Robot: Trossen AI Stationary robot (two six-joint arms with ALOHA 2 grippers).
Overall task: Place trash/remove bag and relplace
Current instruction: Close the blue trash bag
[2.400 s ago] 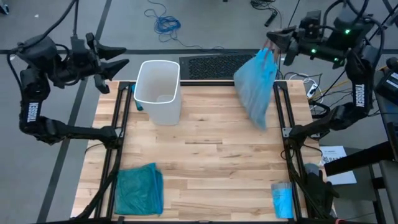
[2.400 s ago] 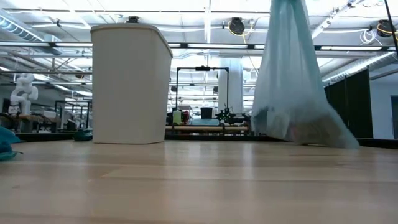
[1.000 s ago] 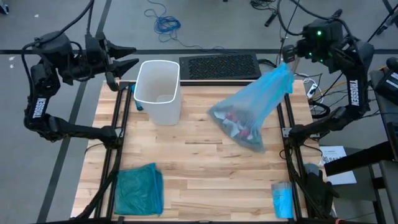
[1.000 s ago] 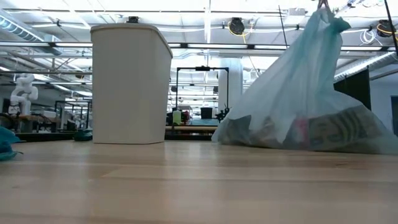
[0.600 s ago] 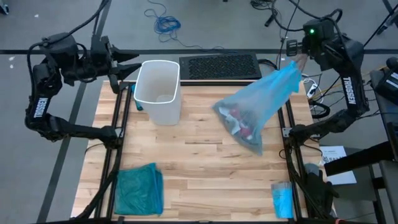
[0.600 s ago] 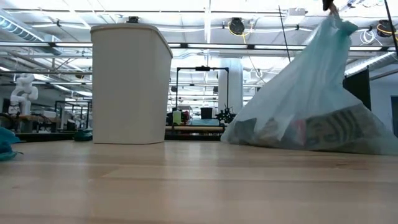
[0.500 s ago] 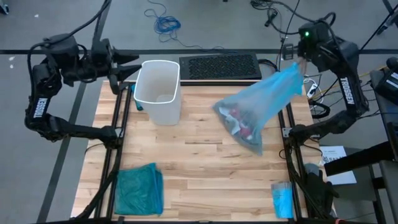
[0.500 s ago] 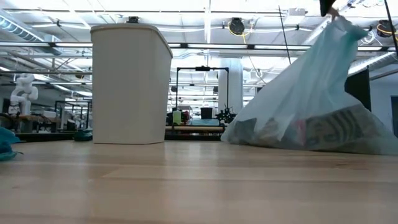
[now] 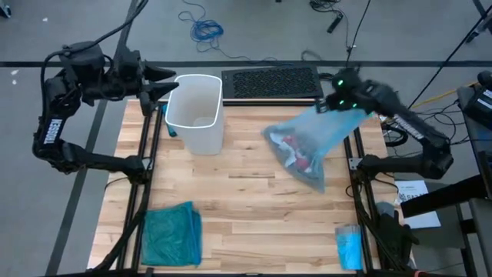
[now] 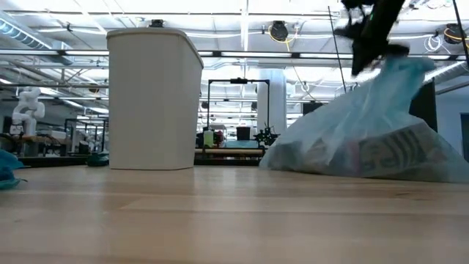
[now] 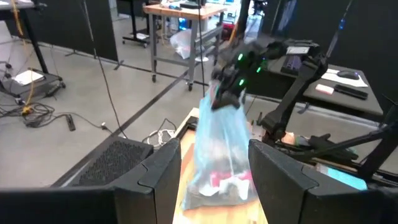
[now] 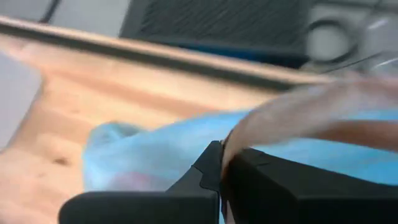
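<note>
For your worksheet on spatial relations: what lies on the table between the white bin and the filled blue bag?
Nothing: in the high view, only bare wooden table separates the white bin from the blue bag.

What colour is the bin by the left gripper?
White, plain with no pattern. The bin shows best in the high view, beside the left gripper.

Dark jointed arms, green lights
</note>
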